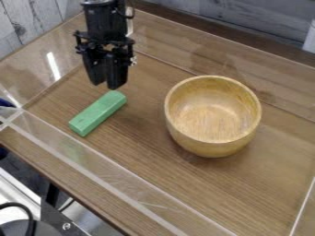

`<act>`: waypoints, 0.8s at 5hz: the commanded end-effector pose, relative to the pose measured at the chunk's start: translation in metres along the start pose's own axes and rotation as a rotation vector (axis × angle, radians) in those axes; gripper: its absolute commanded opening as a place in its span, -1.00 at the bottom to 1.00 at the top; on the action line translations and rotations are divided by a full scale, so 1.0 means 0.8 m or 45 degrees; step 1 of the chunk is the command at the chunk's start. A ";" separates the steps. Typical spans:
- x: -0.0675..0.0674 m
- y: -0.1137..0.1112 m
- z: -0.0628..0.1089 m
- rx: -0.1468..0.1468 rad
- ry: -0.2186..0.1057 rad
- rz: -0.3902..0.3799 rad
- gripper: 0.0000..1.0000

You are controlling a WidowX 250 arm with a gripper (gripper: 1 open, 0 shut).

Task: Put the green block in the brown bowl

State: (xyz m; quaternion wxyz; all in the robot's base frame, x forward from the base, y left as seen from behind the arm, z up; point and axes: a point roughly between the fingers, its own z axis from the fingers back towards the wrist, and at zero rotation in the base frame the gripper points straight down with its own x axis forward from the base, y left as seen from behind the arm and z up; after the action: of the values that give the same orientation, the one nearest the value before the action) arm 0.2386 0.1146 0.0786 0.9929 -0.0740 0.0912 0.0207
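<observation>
The green block (pixel 99 112) lies flat on the wooden table, left of centre, its long side running diagonally. My gripper (pixel 106 83) hangs pointing down just above the block's far end, its two dark fingers (pixel 92 74) spread apart with nothing between them. It does not touch the block. The brown bowl (pixel 213 138) stands upright and empty to the right of the block, a short gap away.
A low clear plastic wall (pixel 74 152) runs along the table's front and left edges, with the table edge and dark cables below it. A pale wall rises behind the table at the back.
</observation>
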 end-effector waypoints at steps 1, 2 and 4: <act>0.004 0.017 0.020 0.075 -0.095 0.005 1.00; 0.009 0.031 0.013 0.117 -0.119 0.018 1.00; -0.010 0.048 -0.038 0.133 -0.177 -0.054 1.00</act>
State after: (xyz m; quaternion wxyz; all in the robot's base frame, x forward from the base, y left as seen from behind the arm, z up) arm 0.2176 0.1432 0.0360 0.9987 -0.0344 0.0387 0.0012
